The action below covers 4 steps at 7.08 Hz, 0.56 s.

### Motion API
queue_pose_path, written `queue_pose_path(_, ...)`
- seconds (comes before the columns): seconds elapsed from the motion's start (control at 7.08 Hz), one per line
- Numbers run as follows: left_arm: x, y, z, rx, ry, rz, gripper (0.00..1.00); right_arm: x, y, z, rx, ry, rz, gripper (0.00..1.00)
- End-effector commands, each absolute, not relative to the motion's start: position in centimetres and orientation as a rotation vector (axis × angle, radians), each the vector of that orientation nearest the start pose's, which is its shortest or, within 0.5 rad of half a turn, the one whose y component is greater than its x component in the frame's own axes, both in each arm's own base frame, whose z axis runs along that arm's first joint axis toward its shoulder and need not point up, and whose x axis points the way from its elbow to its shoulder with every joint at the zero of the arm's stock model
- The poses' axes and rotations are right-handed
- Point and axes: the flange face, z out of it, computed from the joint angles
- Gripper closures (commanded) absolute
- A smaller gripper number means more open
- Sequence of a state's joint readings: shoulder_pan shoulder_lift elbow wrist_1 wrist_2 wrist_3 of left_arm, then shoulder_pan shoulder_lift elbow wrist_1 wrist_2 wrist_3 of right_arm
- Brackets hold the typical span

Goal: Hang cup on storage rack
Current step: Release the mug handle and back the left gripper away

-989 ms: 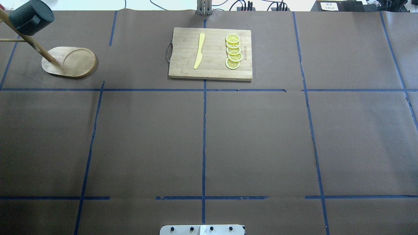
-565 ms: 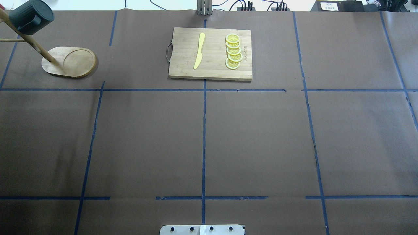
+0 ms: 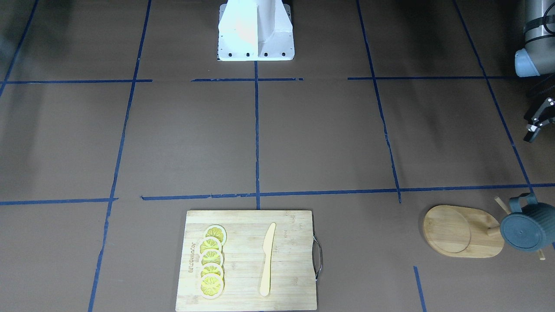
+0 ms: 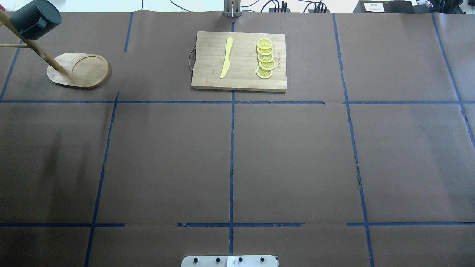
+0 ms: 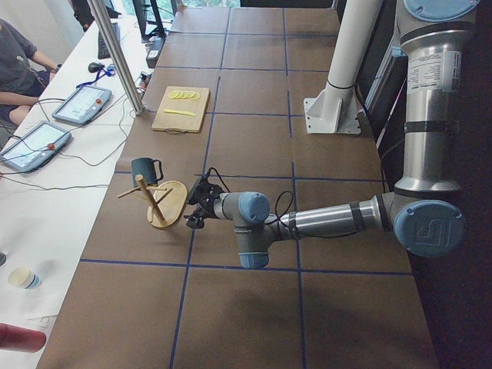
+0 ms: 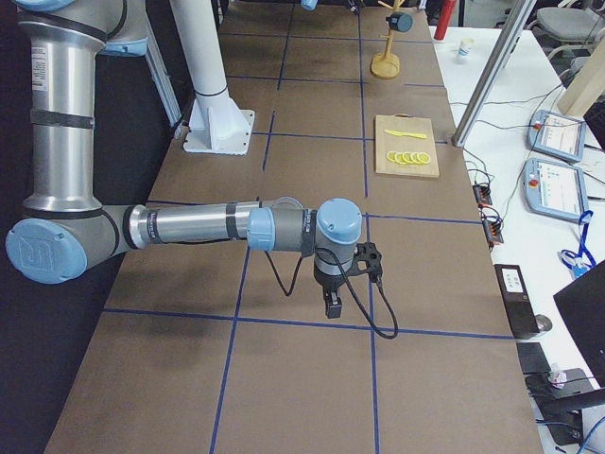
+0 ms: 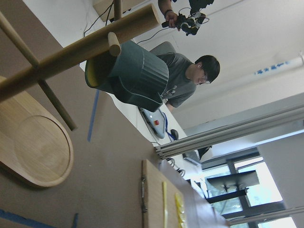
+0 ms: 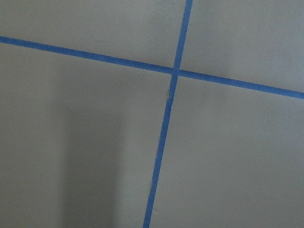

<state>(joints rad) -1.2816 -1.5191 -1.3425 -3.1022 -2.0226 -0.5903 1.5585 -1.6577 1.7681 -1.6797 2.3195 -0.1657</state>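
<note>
The dark teal ribbed cup (image 4: 35, 19) hangs with its mouth over a peg of the bamboo storage rack (image 4: 79, 70) at the table's far left corner. In the front-facing view the cup (image 3: 527, 227) hangs over the post beside the rack's oval base (image 3: 455, 232). The left wrist view shows the cup (image 7: 130, 73), yellow inside, on the peg of the rack (image 7: 80, 45). My left gripper (image 3: 535, 130) is open and empty, back from the rack, also in the exterior left view (image 5: 196, 206). My right gripper (image 6: 333, 307) hangs low over bare table; it is open and empty.
A rectangular bamboo cutting board (image 4: 239, 61) with a yellow knife (image 4: 226, 57) and several lemon slices (image 4: 265, 59) lies at the far middle. Brown paper with blue tape lines covers the table. The robot's base (image 3: 256, 30) stands at the near middle edge.
The cup and rack stay where they were. A faint shadow on the table's left side has drifted further left.
</note>
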Motion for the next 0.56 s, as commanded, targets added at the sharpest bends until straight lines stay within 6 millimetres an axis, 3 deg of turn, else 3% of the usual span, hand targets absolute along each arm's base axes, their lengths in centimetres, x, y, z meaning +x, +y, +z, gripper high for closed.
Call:
queue_pose_path(0.0,1.3,-49.1,64.8,0.919,0.648,0.177,0.0,6.0,-45.4,61.6,0.059,-0.749,-0.17,0.01)
queue_pose_path(0.42,-2.8,-51.7,65.5,0.84,0.35,0.375,0.0,6.0,-45.5,61.6,0.059,-0.747,-0.17,0.0)
